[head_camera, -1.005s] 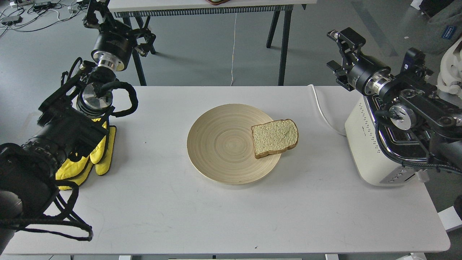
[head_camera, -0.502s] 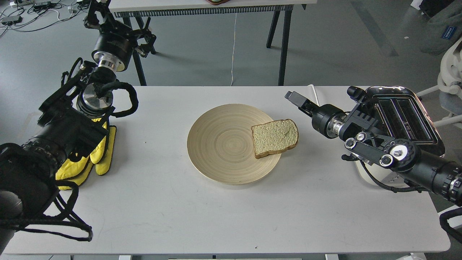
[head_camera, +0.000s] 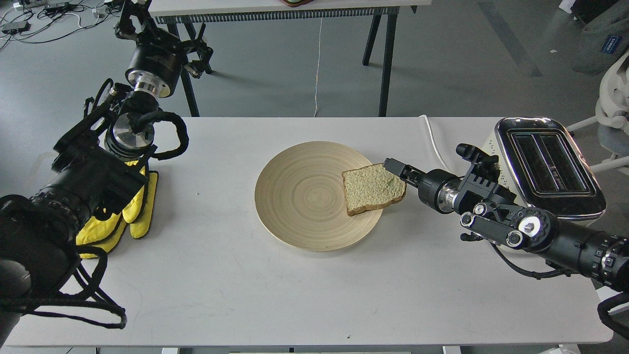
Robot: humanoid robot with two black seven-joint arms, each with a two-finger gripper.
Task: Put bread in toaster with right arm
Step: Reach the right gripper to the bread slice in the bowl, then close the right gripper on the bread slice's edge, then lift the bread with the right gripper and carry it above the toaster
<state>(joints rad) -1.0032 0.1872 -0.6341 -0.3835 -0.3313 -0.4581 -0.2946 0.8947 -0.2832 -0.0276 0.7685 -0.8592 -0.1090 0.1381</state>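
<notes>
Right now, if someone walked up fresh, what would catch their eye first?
Probably the bread on the right edge of the round plate mid-table, with the right gripper reaching its far right corner. Next, the shiny-topped toaster at the table's right end, and the yellow gloves under the left arm.

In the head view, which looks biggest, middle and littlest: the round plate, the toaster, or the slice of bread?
1. The plate looks biggest.
2. The toaster looks next, though my right arm hides part of it.
3. The bread looks littlest.
</notes>
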